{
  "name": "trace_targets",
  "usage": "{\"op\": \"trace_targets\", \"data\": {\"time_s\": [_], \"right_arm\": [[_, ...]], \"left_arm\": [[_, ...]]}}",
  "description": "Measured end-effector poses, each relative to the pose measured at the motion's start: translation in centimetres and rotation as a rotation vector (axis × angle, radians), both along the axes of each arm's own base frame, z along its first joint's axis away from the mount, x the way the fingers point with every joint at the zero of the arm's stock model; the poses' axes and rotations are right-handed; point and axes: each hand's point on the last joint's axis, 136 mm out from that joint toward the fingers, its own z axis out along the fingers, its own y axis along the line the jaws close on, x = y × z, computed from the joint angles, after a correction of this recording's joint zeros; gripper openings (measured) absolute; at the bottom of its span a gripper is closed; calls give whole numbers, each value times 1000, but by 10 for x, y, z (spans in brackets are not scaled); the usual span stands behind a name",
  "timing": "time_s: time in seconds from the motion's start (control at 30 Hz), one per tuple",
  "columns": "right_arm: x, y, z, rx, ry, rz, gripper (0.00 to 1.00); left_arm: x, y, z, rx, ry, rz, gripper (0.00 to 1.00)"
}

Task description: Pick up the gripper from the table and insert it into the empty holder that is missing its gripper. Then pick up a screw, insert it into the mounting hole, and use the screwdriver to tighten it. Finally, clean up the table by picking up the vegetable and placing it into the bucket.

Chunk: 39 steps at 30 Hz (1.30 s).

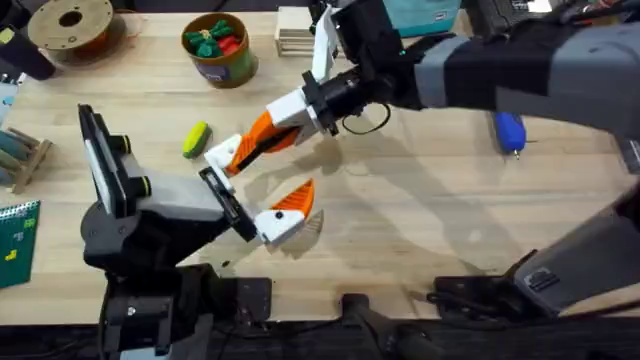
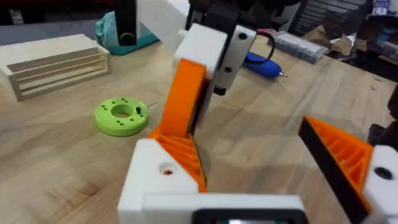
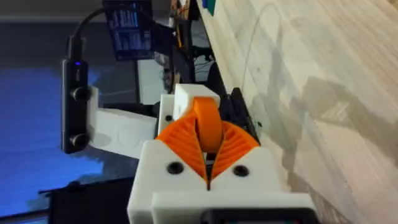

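My right gripper point(image 1: 258, 140) reaches across the table and is shut on the small orange gripper point(image 1: 248, 150), seen between its ribbed pads point(image 3: 186, 143) in the right wrist view. The wedge's end point(image 2: 181, 154) rests against the white holder point(image 2: 155, 183), one finger mount point(image 1: 222, 155) of my left arm. My left gripper point(image 1: 262, 178) stands open; its other mount bears an orange wedge point(image 1: 295, 200). The yellow-green vegetable point(image 1: 195, 138) lies just left of the holder. The bucket point(image 1: 220, 62) stands at the back. The blue screwdriver point(image 1: 510, 130) lies far right.
The bucket holds red and green toy pieces point(image 1: 215, 40). A bright-green ring disc point(image 2: 122, 116) lies on the table, with wooden slat blocks point(image 2: 53, 62) behind it. A filament spool point(image 1: 70, 25) sits back left, and a green card point(image 1: 15, 235) at the left edge.
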Motion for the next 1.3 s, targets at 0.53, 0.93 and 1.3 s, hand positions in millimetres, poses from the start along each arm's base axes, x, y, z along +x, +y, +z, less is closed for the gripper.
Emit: {"op": "trace_targets", "data": {"time_s": [0.53, 0.93, 1.3], "right_arm": [[0, 6, -9, 101, -24, -181, 7], [-2, 19, -8, 90, -51, -224, 7], [0, 23, -8, 88, -63, -248, 7]], "left_arm": [[4, 3, -2, -8, 22, 27, 986], [12, 11, -2, -7, 24, 87, 985], [14, 13, -2, -5, 23, 107, 987]]}}
